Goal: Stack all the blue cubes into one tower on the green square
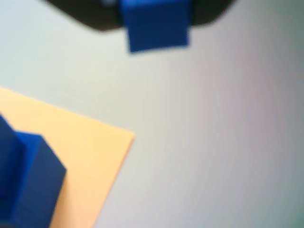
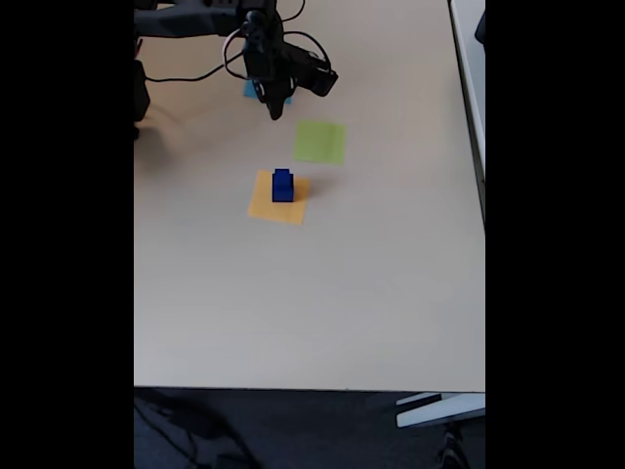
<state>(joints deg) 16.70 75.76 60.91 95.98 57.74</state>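
Tool (image 2: 276, 109) closed on a small blue cube (image 1: 156, 23), held in the air up-left of the bare green square (image 2: 319, 142); remaining blue cubes (image 2: 283, 185) are stacked on the orange-yellow square (image 2: 264, 205), so the risk is dropping onto the wrong patch.

Setting: office or lab, likely. Evidence: 1 plain beige desk (image 2: 322, 313); dark carpet (image 2: 293, 430) below its edge; black cables (image 2: 195, 73) trailing across the desktop; second pale desk (image 2: 469, 39) alongside.
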